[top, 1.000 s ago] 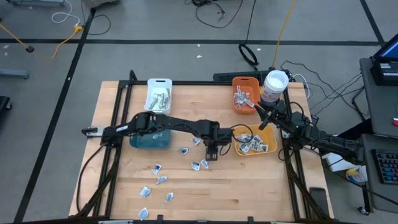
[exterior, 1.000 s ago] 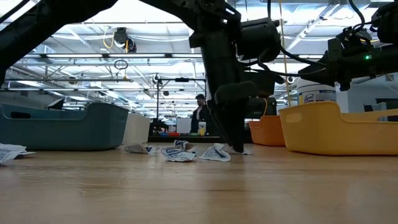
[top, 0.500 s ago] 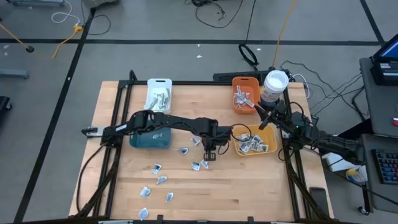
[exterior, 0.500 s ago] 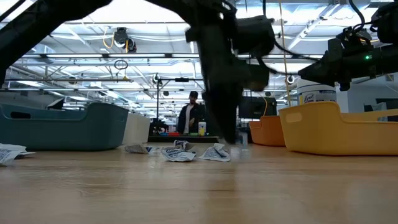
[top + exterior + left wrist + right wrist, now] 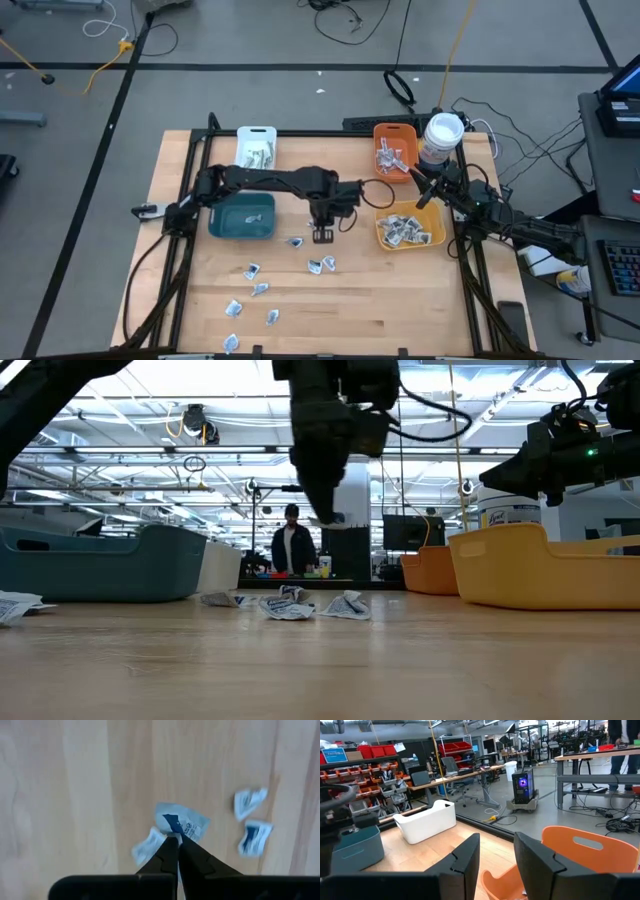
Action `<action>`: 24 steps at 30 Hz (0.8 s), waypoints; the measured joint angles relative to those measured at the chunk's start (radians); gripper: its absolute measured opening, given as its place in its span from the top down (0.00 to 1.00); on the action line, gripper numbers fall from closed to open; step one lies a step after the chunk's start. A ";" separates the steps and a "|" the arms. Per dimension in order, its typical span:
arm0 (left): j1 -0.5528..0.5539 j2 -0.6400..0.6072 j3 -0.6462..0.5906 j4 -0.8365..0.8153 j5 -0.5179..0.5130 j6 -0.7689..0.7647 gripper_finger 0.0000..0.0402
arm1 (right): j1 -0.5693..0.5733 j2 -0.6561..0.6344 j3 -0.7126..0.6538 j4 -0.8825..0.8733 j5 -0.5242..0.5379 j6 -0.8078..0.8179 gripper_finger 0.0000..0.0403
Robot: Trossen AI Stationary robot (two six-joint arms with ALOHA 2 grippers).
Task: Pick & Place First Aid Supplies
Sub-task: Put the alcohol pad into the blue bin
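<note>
Light falls evenly from overhead; my tabletop (image 5: 200, 310) looks bright from above, with only short, soft shadows under my arms. At tabletop height the ceiling lights (image 5: 240, 380) behind blow out to white glare, so my left arm (image 5: 325, 440) reads as a dark, slightly smeared silhouette against them. The wood nearest that camera is soft and out of focus. Past my left gripper (image 5: 177, 842), the packets (image 5: 252, 837) look hazy.

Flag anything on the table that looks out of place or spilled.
Loose packets lie scattered over the bare wood in front of the teal bin, outside every bin, some crumpled. That fits a sorting job half done rather than a spill. The left gripper is shut on one packet, lifted clear of the table. Nothing looks tipped or damaged.
</note>
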State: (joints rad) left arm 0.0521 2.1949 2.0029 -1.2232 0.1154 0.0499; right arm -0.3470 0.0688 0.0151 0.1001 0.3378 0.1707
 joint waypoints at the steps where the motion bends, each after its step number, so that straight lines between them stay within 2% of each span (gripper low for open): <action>1: 0.005 -0.004 0.000 -0.025 0.000 0.003 0.99 | 0.000 0.000 0.000 0.000 0.000 0.000 0.71; 6: 0.035 -0.074 -0.077 -0.101 -0.004 0.036 0.99 | 0.000 0.000 0.000 0.000 0.000 0.000 0.71; 17: 0.048 -0.430 -0.576 0.047 -0.019 0.075 1.00 | 0.000 0.000 0.000 0.000 0.000 0.000 0.71; 24: 0.060 -0.634 -0.833 0.059 -0.020 0.116 1.00 | 0.000 0.000 0.000 0.000 0.000 0.000 0.71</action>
State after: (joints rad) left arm 0.1122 1.5610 1.1701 -1.1645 0.0951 0.1658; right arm -0.3473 0.0686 0.0148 0.1001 0.3381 0.1707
